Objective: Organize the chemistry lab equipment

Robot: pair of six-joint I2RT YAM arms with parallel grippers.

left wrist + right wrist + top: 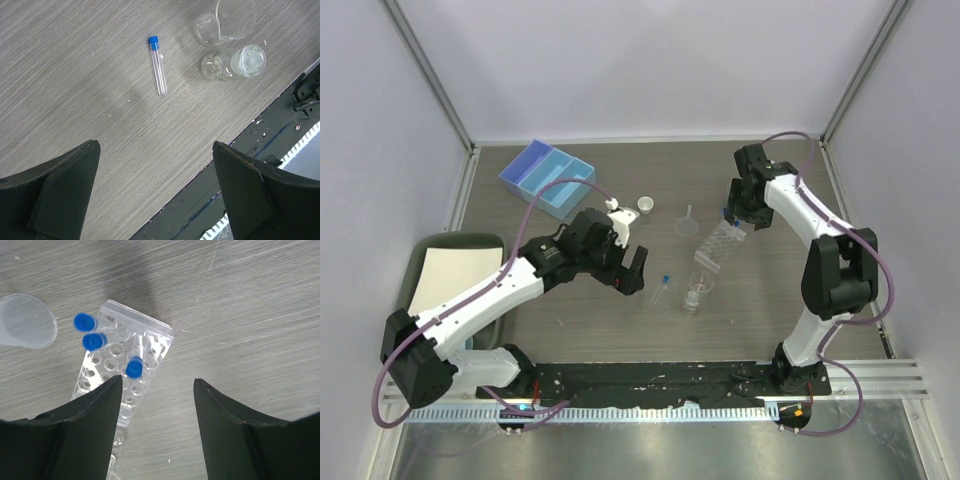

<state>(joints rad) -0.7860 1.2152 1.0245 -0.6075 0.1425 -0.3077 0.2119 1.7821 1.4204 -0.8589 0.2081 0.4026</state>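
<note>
A clear tube rack (pixel 717 245) stands right of centre, and in the right wrist view the rack (pixel 150 335) holds three blue-capped test tubes (pixel 133 367). My right gripper (pixel 157 380) hangs open just above and beside the rack, with nothing between its fingers. A clear funnel (pixel 688 222) lies left of the rack. Another blue-capped test tube (pixel 159 66) lies flat on the table, near a glass beaker (pixel 227 22) and a small glass bottle (pixel 235 64). My left gripper (pixel 155 145) is wide open and empty, above the table short of that tube. A white dish (pixel 647 206) sits behind it.
A pale-blue divided tray (pixel 547 178) sits at the back left. A green-grey bin with a white sheet (pixel 450 270) in it stands at the left edge. The black base rail (pixel 660 380) runs along the near edge. Grey walls enclose the table.
</note>
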